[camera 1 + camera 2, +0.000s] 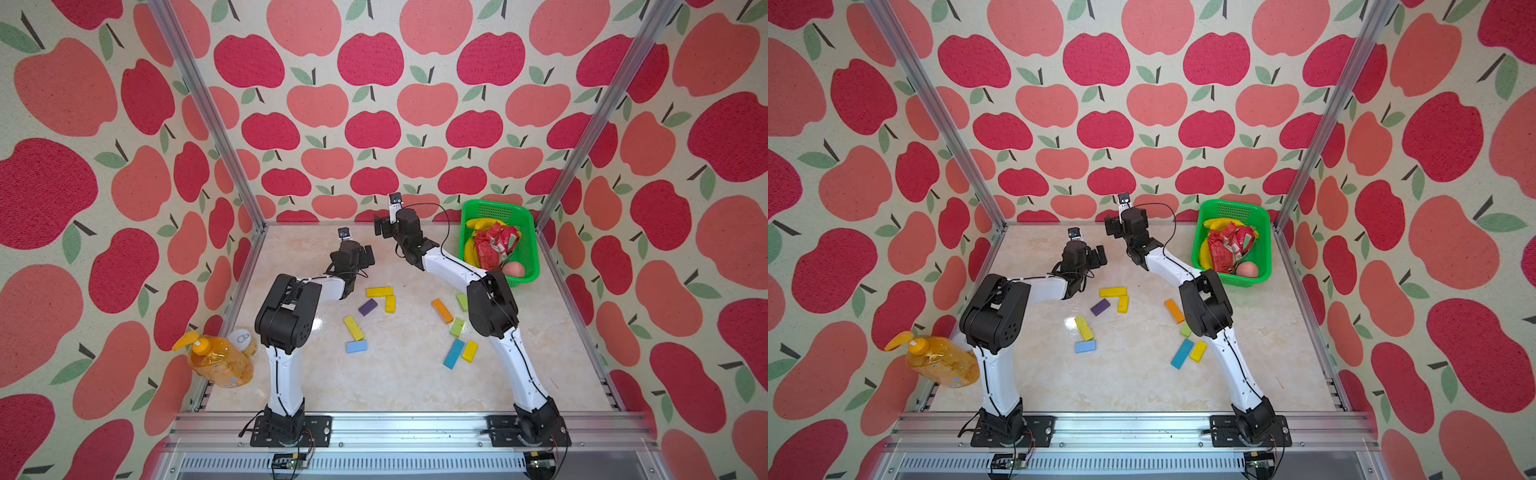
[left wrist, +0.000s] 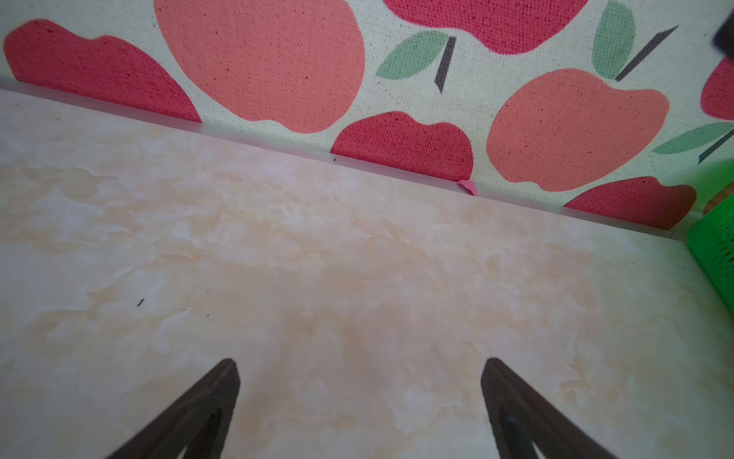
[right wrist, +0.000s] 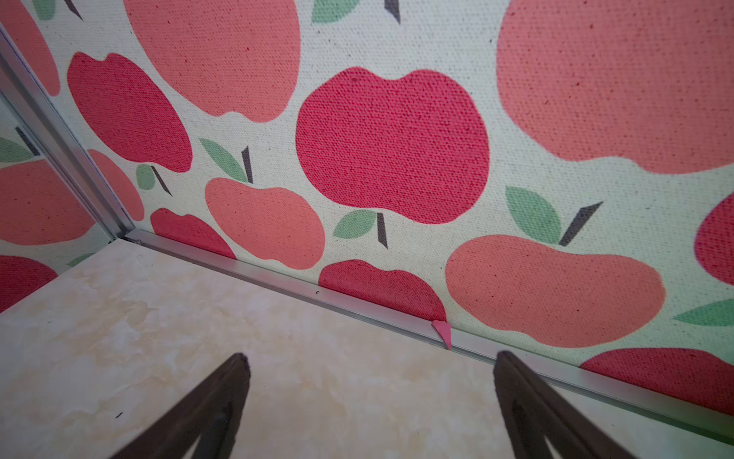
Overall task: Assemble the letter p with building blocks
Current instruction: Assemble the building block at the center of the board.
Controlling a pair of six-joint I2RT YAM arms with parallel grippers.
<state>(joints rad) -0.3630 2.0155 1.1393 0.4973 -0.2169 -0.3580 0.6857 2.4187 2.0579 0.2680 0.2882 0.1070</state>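
Observation:
The building blocks lie loose and flat on the marble table in two groups, seen in both top views. On the left are a long yellow block (image 1: 379, 291) touching a short yellow one (image 1: 390, 304), a purple (image 1: 368, 307), another yellow (image 1: 353, 327) and a light blue (image 1: 356, 346). On the right are an orange (image 1: 442, 311), two light green (image 1: 457, 327), a blue (image 1: 454, 353) and a yellow (image 1: 470, 350). No letter p is in view. My left gripper (image 1: 369, 255) (image 2: 359, 361) and right gripper (image 1: 380, 226) (image 3: 371, 355) hang open and empty beyond the blocks, facing the back wall.
A green basket (image 1: 498, 206) (image 2: 715, 246) with bananas, a red packet and a round fruit stands at the back right. An orange pump bottle (image 1: 220, 361) and a small can (image 1: 242, 338) sit at the front left edge. Aluminium posts frame the table.

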